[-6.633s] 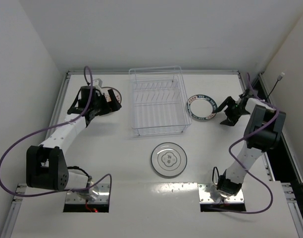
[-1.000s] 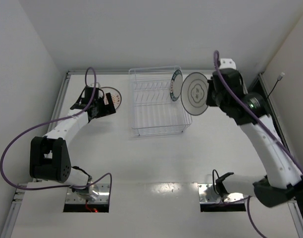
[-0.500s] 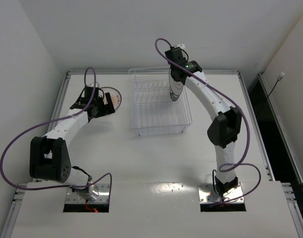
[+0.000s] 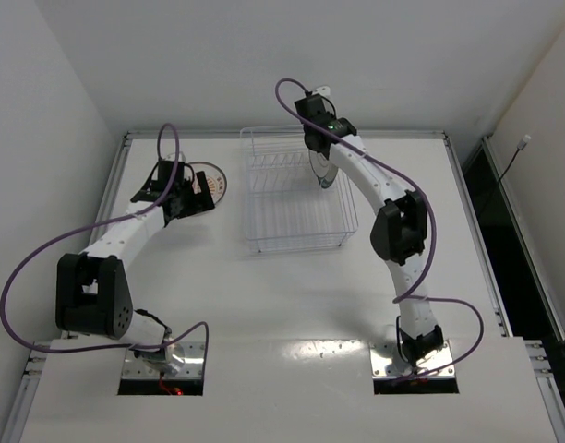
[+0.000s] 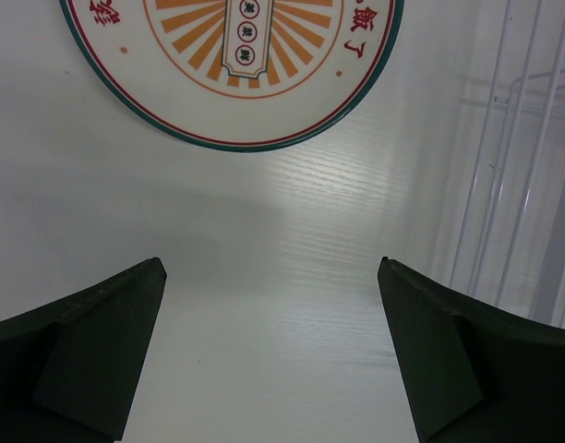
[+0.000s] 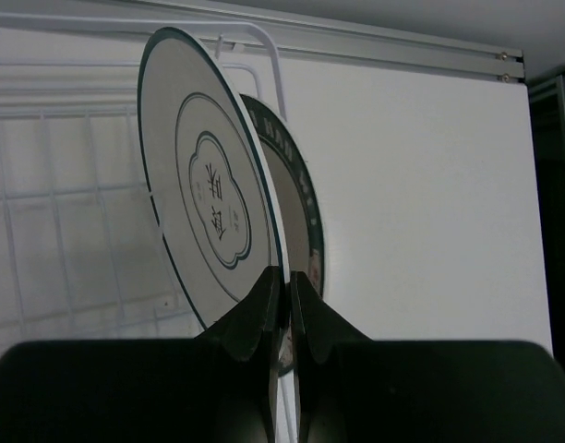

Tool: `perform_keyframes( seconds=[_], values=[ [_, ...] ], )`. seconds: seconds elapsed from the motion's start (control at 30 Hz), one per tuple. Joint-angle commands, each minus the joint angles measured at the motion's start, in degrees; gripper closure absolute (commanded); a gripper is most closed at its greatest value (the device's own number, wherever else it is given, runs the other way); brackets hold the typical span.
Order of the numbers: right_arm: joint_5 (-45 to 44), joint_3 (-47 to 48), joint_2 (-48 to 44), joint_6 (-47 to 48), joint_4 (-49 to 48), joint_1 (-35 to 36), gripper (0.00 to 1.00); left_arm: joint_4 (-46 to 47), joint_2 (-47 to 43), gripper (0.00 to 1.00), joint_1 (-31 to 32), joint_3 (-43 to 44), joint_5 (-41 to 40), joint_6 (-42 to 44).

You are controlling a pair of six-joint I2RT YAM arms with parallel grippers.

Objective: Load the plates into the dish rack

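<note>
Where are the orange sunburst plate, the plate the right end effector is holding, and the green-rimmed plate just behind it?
orange sunburst plate (image 5: 232, 69), left wrist view, on its rayed centre.
grey-rimmed plate (image 6: 213, 198), right wrist view, on its central emblem.
green-rimmed plate (image 6: 306, 208), right wrist view, on its patterned rim.

The sunburst plate (image 5: 232, 55) is white with orange rays, a red ring and a teal edge. The emblem plate (image 6: 209, 212) is white, rimmed dark grey; the green-rimmed plate (image 6: 299, 221) behind it has a dark-green patterned band.
</note>
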State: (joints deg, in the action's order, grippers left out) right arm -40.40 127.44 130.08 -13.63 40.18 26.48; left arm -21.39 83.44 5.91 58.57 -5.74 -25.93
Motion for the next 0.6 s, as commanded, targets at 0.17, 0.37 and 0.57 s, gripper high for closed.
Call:
perform_keyframes(
  seconds=[0.17,0.37,0.57],
  values=[
    [4.98,0.98,2.11,-4.11,0.33,1.12,0.98,0.38,1.46,0.0,0.06,2.61,-0.68,0.36],
    [10.25,-5.0,-4.47,-6.85,1.56,1.12,0.64,-0.15,1.99,0.0,0.06,2.61,-2.26,0.36],
    [13.42,-8.33,-16.51,-8.08,5.52,1.65,0.31,-0.67,0.94,0.0,-0.99,1.91,-5.51,-1.31]
  ],
)
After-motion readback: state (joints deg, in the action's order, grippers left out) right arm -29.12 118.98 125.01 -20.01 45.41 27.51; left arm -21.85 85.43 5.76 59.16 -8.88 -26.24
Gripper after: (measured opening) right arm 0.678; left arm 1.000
